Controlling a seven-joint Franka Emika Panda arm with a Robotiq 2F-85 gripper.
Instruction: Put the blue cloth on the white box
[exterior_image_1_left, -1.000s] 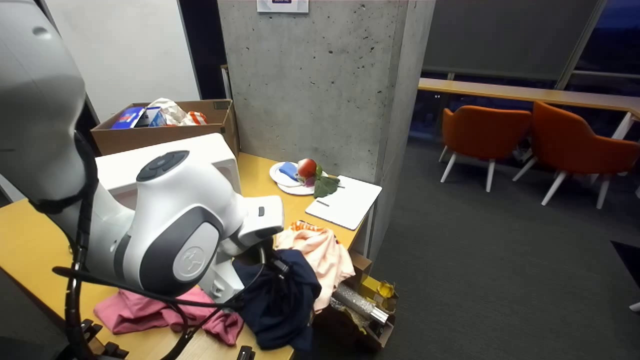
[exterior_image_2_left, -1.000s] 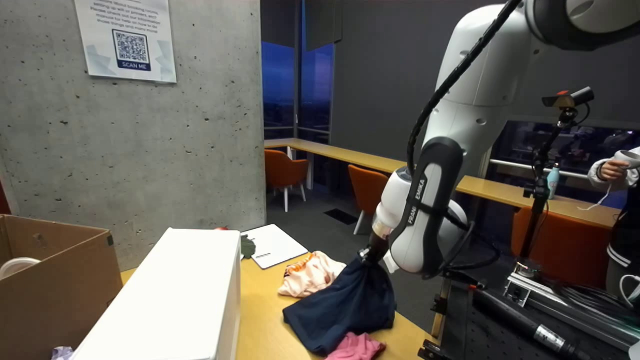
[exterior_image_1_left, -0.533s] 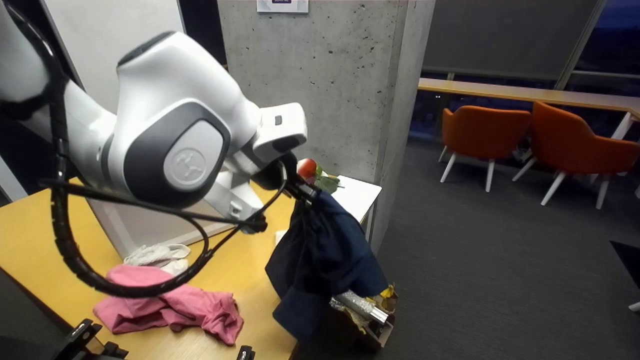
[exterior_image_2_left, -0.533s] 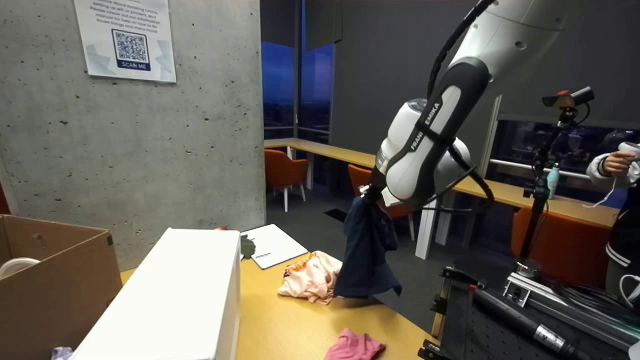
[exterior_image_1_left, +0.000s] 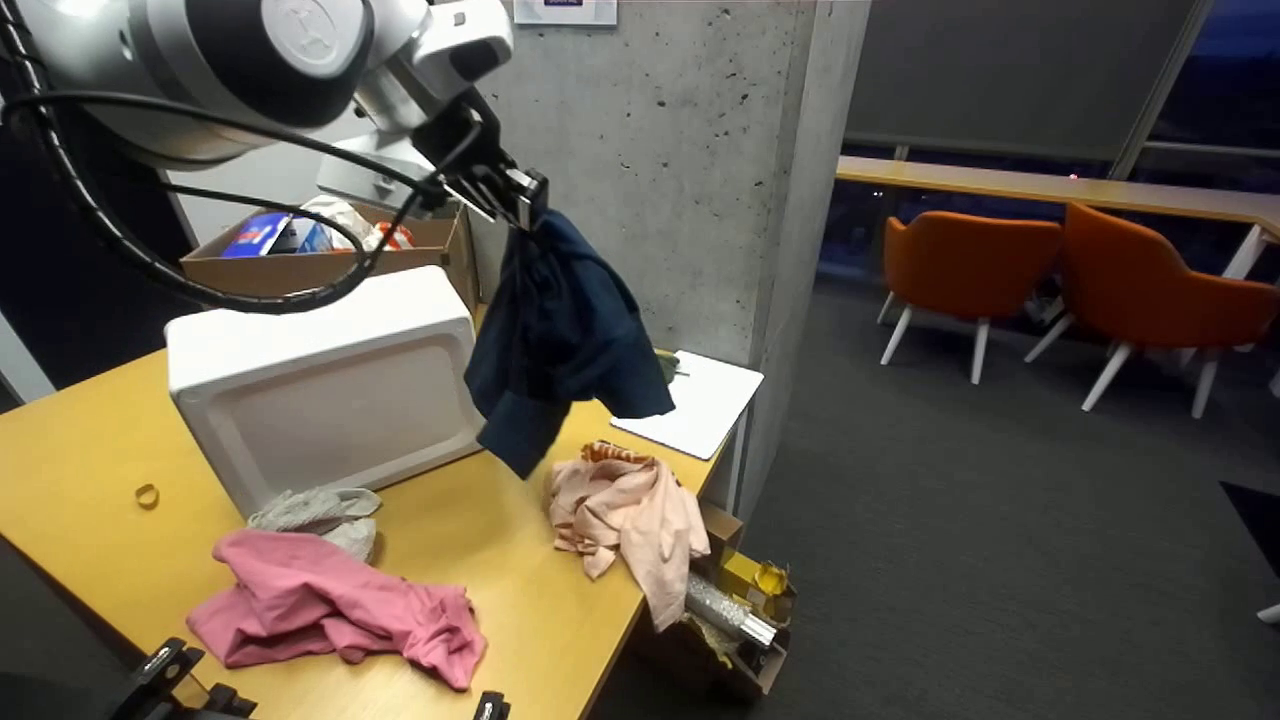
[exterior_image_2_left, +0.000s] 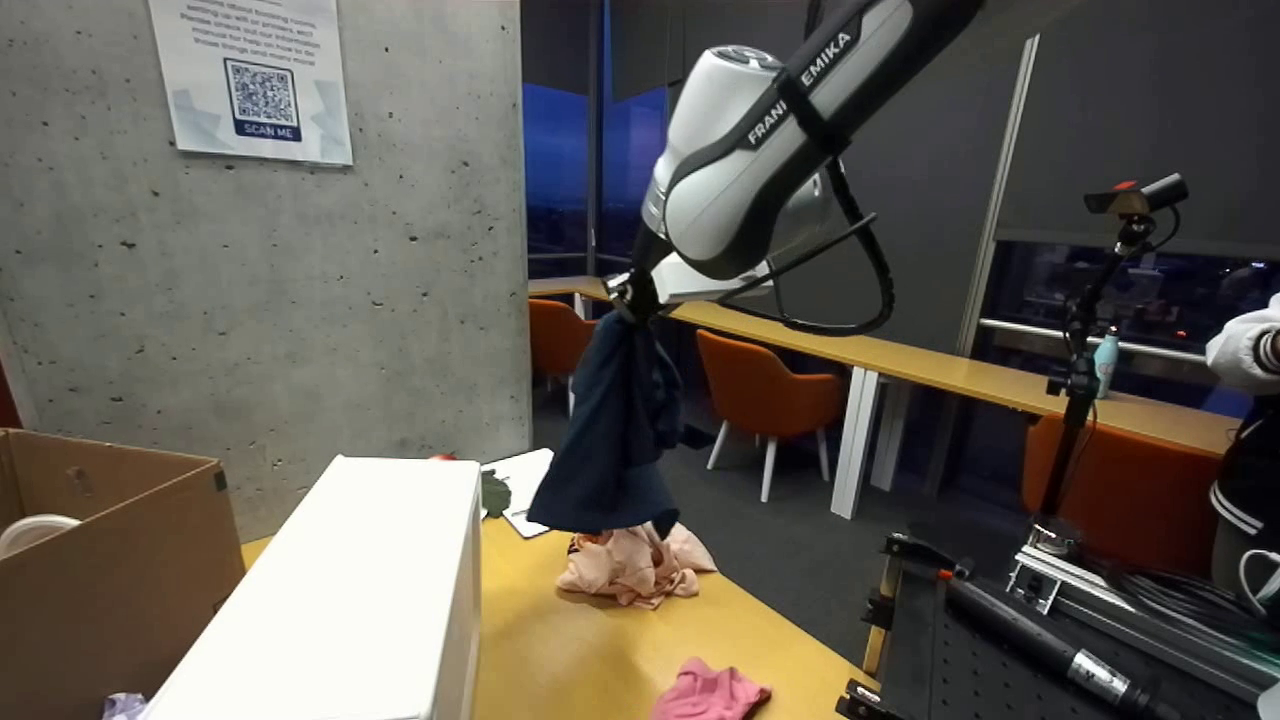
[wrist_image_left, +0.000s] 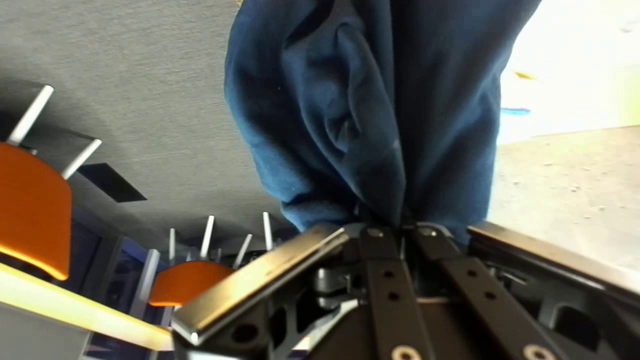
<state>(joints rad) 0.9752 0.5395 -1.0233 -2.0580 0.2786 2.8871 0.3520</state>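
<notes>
The dark blue cloth hangs bunched from my gripper in the air over the table. It also hangs in an exterior view and fills the upper middle of the wrist view. My gripper is shut on the cloth's top, seen also in an exterior view and the wrist view. The white box stands on the table, its flat top bare, and shows large in an exterior view. The gripper is higher than the box top, and the cloth hangs to its right in both exterior views.
A pink cloth, a grey cloth and a peach cloth lie on the yellow table. A white board lies near the concrete pillar. An open cardboard box stands beside the white box.
My gripper has lifted the blue cloth off the table and carried it up, lately toward the white box. The peach and pink cloths are uncovered.
</notes>
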